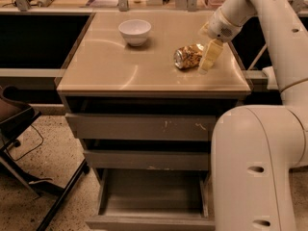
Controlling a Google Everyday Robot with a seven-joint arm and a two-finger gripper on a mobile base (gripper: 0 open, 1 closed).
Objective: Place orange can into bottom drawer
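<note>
The orange can lies on its side on the cabinet's tan top, toward the right, with its silver end facing left. My gripper hangs from the white arm just right of the can, close against its right end and low over the top. The bottom drawer is pulled open near the floor, and its grey floor is bare.
A white bowl stands at the back of the top, left of the can. Two shut drawer fronts sit above the open drawer. The robot's white body fills the lower right. A chair base is at the left.
</note>
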